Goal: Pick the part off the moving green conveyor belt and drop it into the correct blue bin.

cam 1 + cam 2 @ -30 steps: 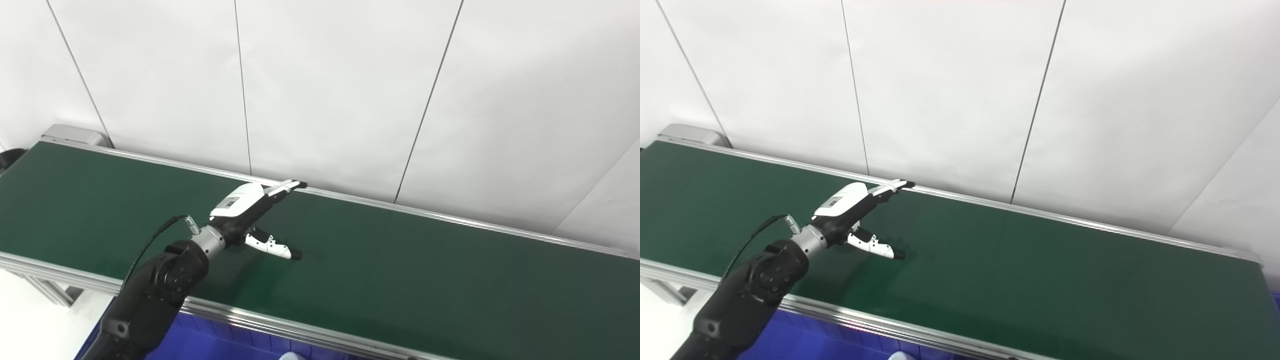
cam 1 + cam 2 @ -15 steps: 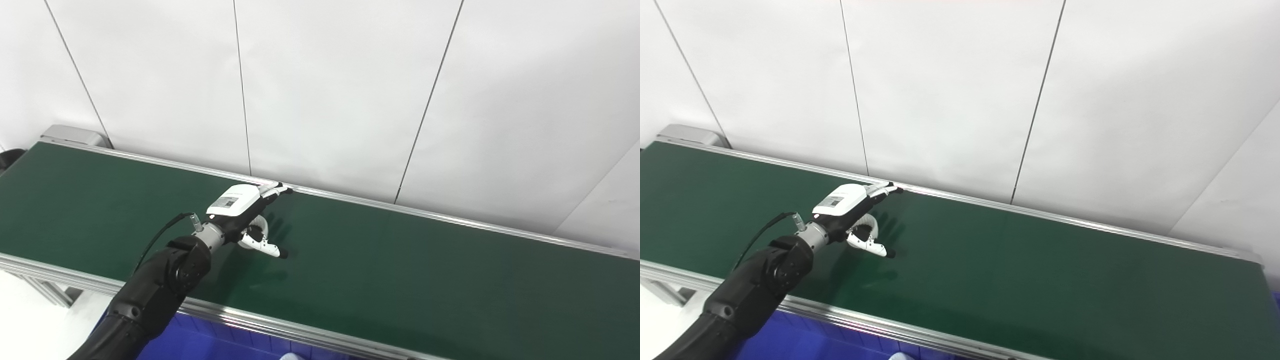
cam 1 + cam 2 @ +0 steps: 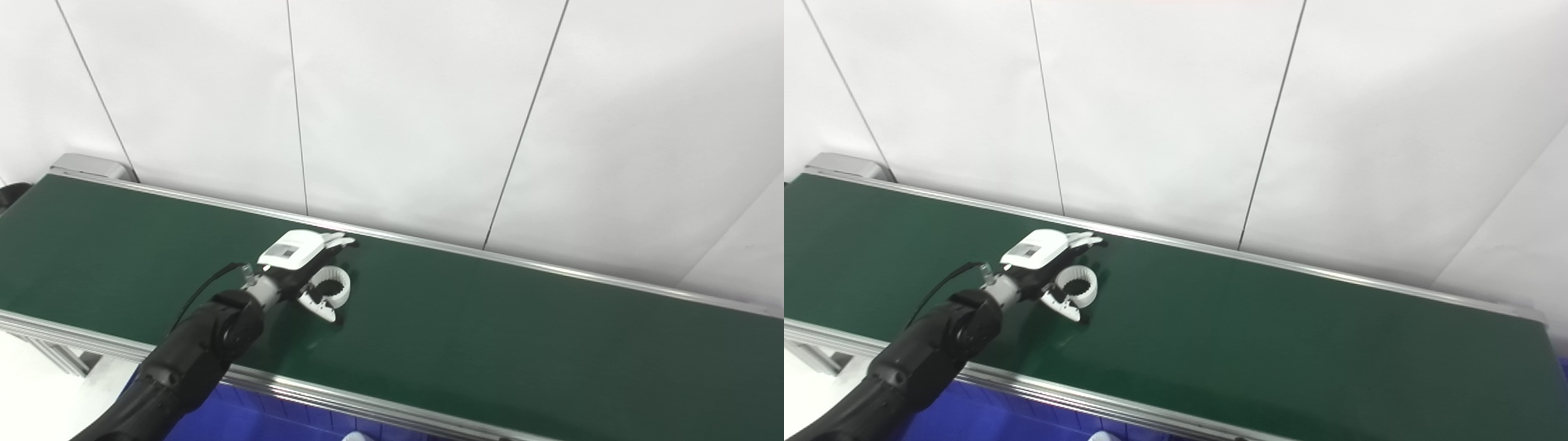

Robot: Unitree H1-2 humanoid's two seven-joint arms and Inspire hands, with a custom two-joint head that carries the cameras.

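Observation:
A white ring-shaped part [image 3: 331, 288] lies on the green conveyor belt [image 3: 490, 331], left of the middle. My left hand [image 3: 304, 263] reaches over the belt from the lower left and rests low around the part. The fingers [image 3: 335, 241] stretch out just behind the ring, and the thumb [image 3: 321, 308] curls along its near side, touching or nearly touching it. The hand is not closed on the ring. The same ring [image 3: 1077, 287] and left hand [image 3: 1044, 262] show in the right eye view. My right hand is out of sight.
A blue bin [image 3: 257, 422] sits below the belt's near metal rail [image 3: 367, 407], with a small white object [image 3: 355, 436] at the bottom edge. A white panelled wall [image 3: 429, 110] stands directly behind the belt. The belt's left end has a grey housing [image 3: 86, 164].
The white ring has come into view between my left thumb and fingers. The hand has dropped lower onto the belt and the thumb has curled in toward the ring.

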